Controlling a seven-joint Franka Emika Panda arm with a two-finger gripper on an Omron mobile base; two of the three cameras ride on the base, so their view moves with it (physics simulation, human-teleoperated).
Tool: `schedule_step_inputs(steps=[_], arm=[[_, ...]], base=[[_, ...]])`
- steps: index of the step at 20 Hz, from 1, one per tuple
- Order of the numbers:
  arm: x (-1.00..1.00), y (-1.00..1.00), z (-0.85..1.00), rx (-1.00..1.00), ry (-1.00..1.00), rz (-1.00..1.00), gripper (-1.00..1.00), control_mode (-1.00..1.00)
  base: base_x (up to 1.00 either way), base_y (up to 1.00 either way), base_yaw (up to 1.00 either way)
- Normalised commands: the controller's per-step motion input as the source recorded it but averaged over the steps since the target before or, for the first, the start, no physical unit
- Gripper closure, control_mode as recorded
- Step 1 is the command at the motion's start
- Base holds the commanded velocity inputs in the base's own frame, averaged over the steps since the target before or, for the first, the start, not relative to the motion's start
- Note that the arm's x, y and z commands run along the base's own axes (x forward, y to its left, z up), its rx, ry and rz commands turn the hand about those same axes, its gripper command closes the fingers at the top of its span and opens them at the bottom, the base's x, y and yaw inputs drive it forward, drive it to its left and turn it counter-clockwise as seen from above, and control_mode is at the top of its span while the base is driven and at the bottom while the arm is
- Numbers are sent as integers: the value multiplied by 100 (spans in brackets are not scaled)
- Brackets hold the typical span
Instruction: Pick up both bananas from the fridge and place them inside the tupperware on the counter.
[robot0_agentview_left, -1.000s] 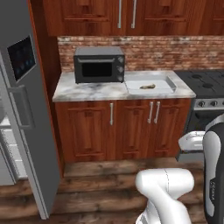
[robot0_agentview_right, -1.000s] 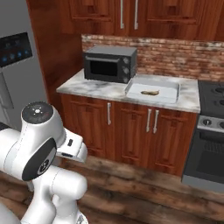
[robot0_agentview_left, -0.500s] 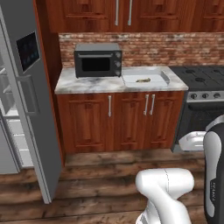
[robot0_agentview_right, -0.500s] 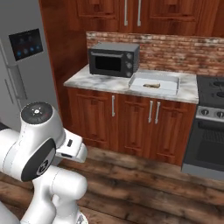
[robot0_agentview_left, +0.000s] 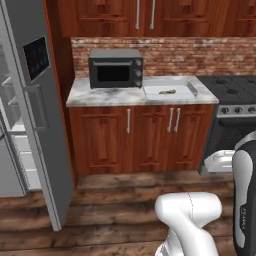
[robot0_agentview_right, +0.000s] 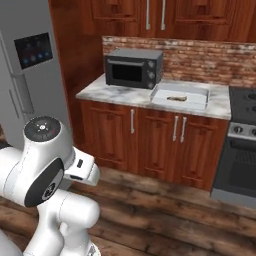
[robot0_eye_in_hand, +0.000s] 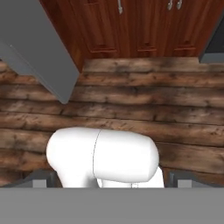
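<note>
My jaws stood spread as wide as they go and held nothing; in the hand view they pointed down at the brown wooden plank floor (robot0_eye_in_hand: 131, 105), not at any thing of the task. What had just changed was the whole picture and not the things in it: over the last second the white-grey veined marble surface (robot0_agentview_left: 100, 95) had drawn away and become smaller in both base views, while the flat grey door of the tall fridge (robot0_agentview_left: 37, 100) had come further into view on the left, so I judged that my base was driving back from the surface and toward the fridge. The shallow pale grey-white tupperware tray (robot0_agentview_left: 187, 86) lay on that surface, just beside the black microwave oven (robot0_agentview_left: 116, 68) and near the black stovetop (robot0_agentview_left: 230, 85). Inside the tray lay one small curved banana, yellow with dark brown patches (robot0_agentview_left: 167, 92), also seen from the right base view (robot0_agentview_right: 176, 98), where it rested flat on the bottom of the tray (robot0_agentview_right: 200, 100). The fridge door stood open, and a narrow part of the pale interior with its shelves (robot0_agentview_left: 10, 125) showed at the left edge, but I could not make out the second banana there. To me this meant that half of the task was done: one banana was delivered, and with empty jaws I had to go for the other one.
</note>
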Motion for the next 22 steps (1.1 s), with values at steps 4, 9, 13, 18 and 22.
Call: schedule_step_inputs(steps=[4, 9, 13, 18, 22], arm=[[0, 0, 0, 0, 0, 0, -100, 100], [0, 0, 0, 0, 0, 0, -100, 100], [0, 0, 0, 0, 0, 0, -100, 100], [0, 0, 0, 0, 0, 0, -100, 100], [0, 0, 0, 0, 0, 0, -100, 100]], base=[[-57, 52, 59], [-39, 61, 90], [-16, 61, 97], [0, 55, 84], [21, 49, 47]])
